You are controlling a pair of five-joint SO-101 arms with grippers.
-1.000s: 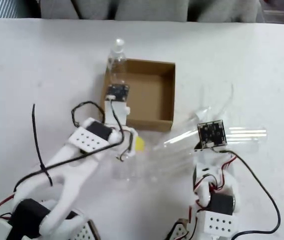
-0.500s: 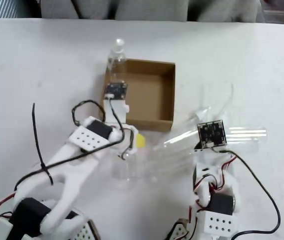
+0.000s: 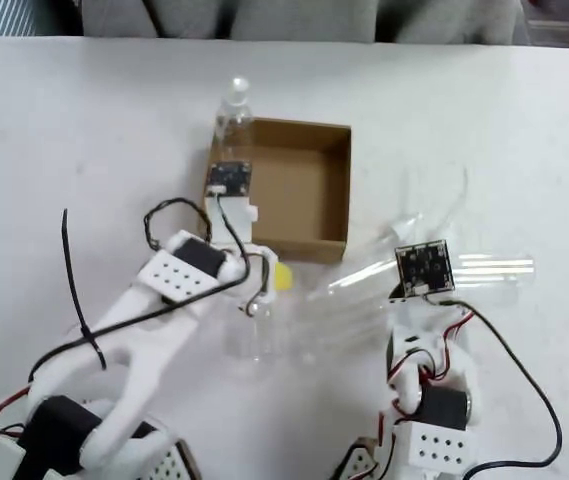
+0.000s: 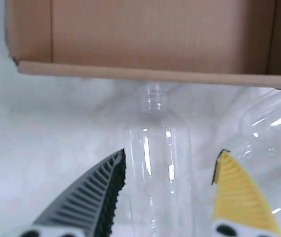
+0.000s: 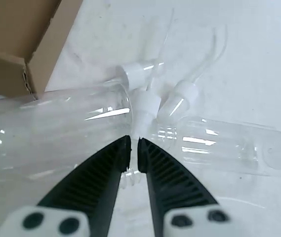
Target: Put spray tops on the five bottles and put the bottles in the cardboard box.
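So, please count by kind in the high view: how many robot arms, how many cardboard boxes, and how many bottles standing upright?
Robot arms: 2
Cardboard box: 1
Upright bottle: 1
Total: 4

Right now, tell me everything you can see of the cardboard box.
The box is plain brown corrugated cardboard, roughly square and open-topped, with no flaps showing. It sits upright on the white table. Its floor looks bare apart from a clear white-topped bottle standing at its far left corner, seemingly inside. A lying bottle points its open neck at the middle of the near wall, touching it or nearly so.
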